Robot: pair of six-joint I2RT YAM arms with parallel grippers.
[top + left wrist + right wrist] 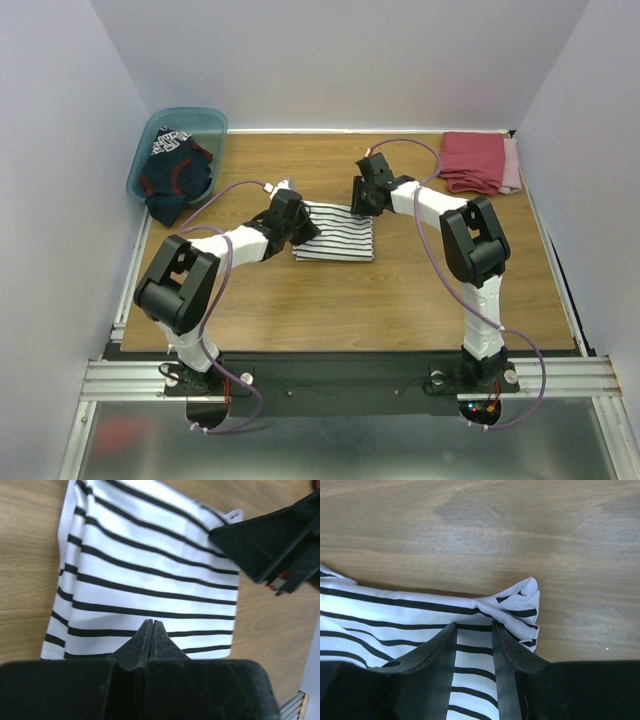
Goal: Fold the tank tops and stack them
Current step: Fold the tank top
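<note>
A white tank top with thin dark stripes [335, 232] lies folded into a rectangle in the middle of the table. My left gripper [298, 222] hovers over its left edge; in the left wrist view the left gripper [151, 623] is shut, its tips pressed together with no cloth between them above the striped tank top [150, 565]. My right gripper [362, 200] is at the fold's far right corner. In the right wrist view the right gripper [473, 625] has its jaws apart, and the striped tank top [395, 612] lies flat beneath the gap, its corner bunched up just to the right. A navy tank top with red trim [175, 172] lies crumpled in the bin.
The teal plastic bin [205, 118] stands at the back left corner of the wooden table [400, 300]. A folded red and pink cloth pile [480, 160] lies at the back right. White walls close in on three sides.
</note>
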